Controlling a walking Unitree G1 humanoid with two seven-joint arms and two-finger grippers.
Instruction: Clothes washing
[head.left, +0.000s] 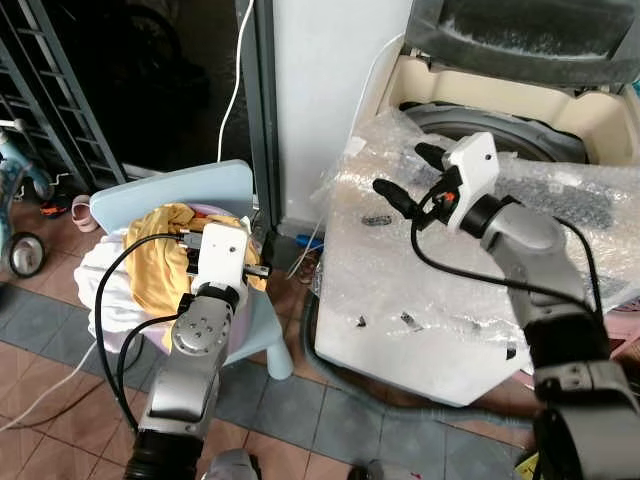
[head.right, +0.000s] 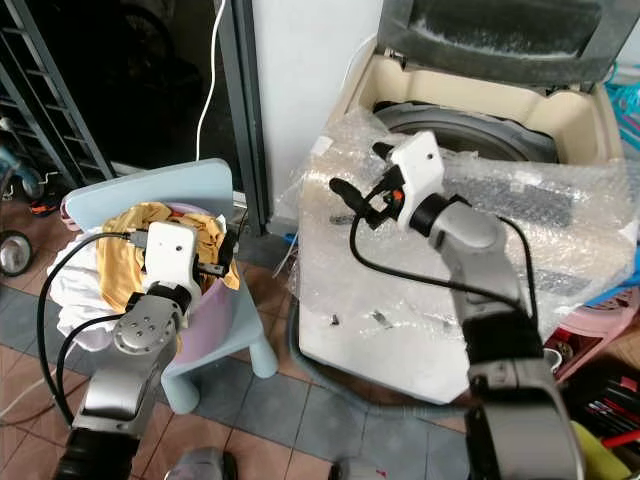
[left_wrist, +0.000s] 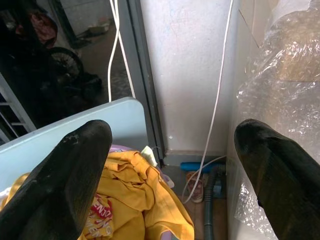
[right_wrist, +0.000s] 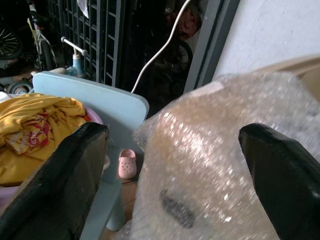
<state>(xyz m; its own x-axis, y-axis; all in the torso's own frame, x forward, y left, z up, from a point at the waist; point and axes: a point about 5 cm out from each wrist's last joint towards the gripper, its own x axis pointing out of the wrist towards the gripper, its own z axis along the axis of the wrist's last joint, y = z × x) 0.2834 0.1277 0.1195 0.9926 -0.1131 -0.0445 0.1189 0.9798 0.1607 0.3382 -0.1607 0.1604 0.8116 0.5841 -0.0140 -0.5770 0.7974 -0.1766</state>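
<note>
Hovering nearest the camera on the left, the left gripper (head.left: 262, 255) has its two black fingers spread wide and empty, just above a pale purple laundry basin (head.right: 215, 300) that sits on a small light blue chair (head.left: 215, 180). Inside the basin lies a crumpled yellow garment (head.left: 160, 250) with a red print, piled over white cloth (head.left: 105, 280). To the right stands a top-loading washing machine (head.left: 600, 120), its front and top draped in clear bubble wrap (head.left: 400, 290). Its lid (head.right: 500, 40) is raised at the back, exposing the dark drum opening (head.right: 470, 130); what the drum holds cannot be made out. The right gripper (head.left: 405, 175) reaches over the wrapped front edge, fingers wide apart, gripping nothing. Farther back, a white cable (head.left: 237, 80) hangs beside a grey door frame (head.left: 262, 110).
</note>
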